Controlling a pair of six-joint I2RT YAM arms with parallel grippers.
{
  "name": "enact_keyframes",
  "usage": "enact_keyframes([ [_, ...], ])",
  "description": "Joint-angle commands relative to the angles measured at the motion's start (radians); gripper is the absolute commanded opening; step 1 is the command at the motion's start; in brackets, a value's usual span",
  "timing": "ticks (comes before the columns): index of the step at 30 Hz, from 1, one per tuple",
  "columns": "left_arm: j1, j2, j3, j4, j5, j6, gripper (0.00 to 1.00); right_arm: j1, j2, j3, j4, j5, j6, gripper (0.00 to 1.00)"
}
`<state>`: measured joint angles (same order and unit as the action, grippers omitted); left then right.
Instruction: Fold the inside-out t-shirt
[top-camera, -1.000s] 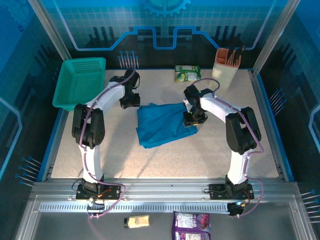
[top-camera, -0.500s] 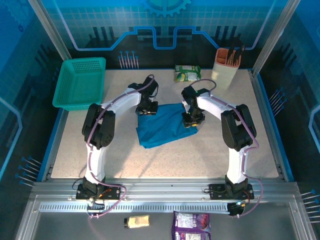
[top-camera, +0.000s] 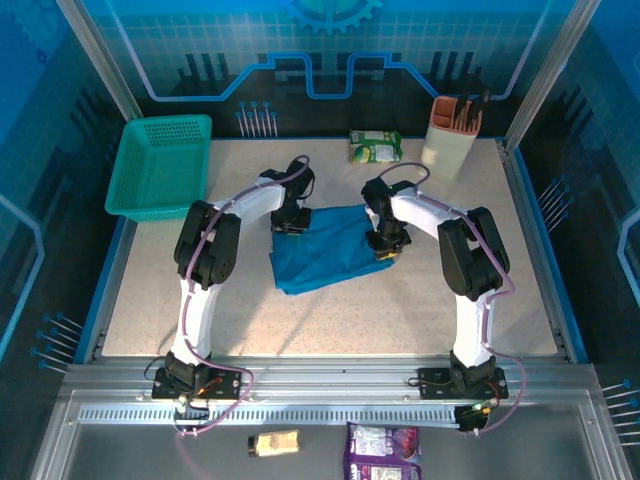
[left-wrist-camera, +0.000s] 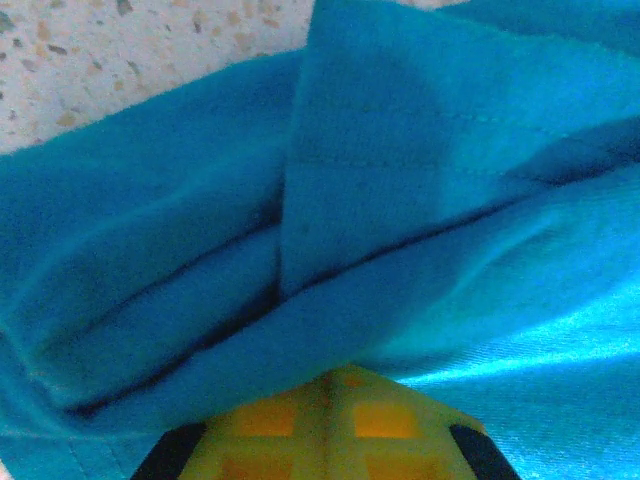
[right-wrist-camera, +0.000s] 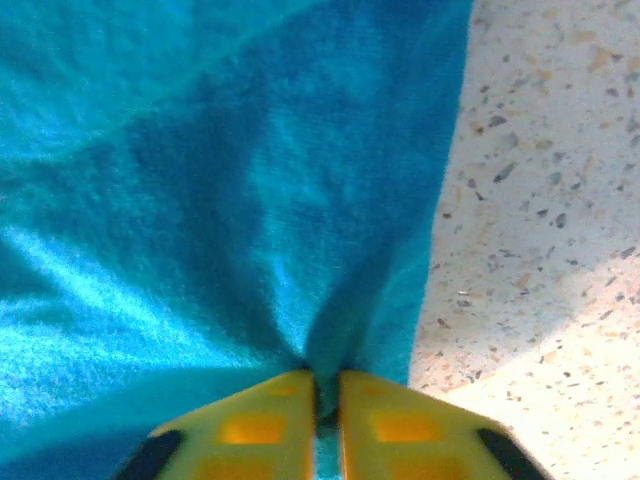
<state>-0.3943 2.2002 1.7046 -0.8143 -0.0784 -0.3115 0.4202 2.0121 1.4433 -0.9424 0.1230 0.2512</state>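
The left gripper (top-camera: 291, 224), a second ago clear of the cloth to the left, now sits shut on the far-left corner of the plain medium-blue inside-out t-shirt (top-camera: 325, 250). The right gripper (top-camera: 385, 247), already at the shirt's right edge, has closed and pinches a fold between its yellow fingers (right-wrist-camera: 265, 425). The shirt lies folded into a rough rectangle mid-table between the two arms.

There is one shirt, one teal plastic mesh basket (top-camera: 150, 200) far left, one green snack packet (top-camera: 375, 147) at the far edge and one beige utensil holder (top-camera: 448, 145) far right. Two packets lie on the near metal ledge, one yellow packet (top-camera: 273, 442) and one purple packet (top-camera: 383, 455).

The speckled beige tabletop (top-camera: 400, 310) stands inside blue translucent walls.
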Motion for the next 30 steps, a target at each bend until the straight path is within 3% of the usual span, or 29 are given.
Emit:
enact_keyframes([
  [1, 0.024, 0.045, -0.021, -0.020, -0.044, 0.024, 0.04, 0.005, -0.049, -0.020, -0.030, -0.008, 0.011, 0.04],
  [2, 0.026, 0.047, -0.022, -0.020, -0.046, 0.027, 0.04, 0.001, -0.068, -0.024, -0.032, -0.017, 0.013, 0.00],
  [8, 0.042, 0.045, -0.044, -0.006, -0.057, 0.041, 0.02, -0.065, -0.150, -0.113, 0.001, -0.080, 0.016, 0.00],
  [17, 0.051, 0.032, -0.054, 0.016, -0.021, 0.045, 0.03, -0.122, -0.129, -0.216, 0.077, -0.199, 0.011, 0.00],
  [20, 0.043, -0.022, -0.060, 0.036, 0.006, 0.045, 0.07, -0.117, -0.151, -0.202, 0.071, -0.219, 0.018, 0.19],
  [23, 0.033, -0.095, -0.057, 0.044, 0.048, 0.039, 0.15, -0.116, -0.179, -0.164, 0.044, -0.224, 0.024, 0.30],
  [27, 0.008, -0.208, -0.091, 0.042, 0.085, 0.009, 0.14, -0.111, -0.192, -0.077, 0.034, -0.243, 0.040, 0.36],
  [30, -0.005, -0.315, -0.191, 0.070, 0.140, -0.050, 0.11, -0.112, -0.147, -0.004, 0.069, -0.323, 0.059, 0.36],
])
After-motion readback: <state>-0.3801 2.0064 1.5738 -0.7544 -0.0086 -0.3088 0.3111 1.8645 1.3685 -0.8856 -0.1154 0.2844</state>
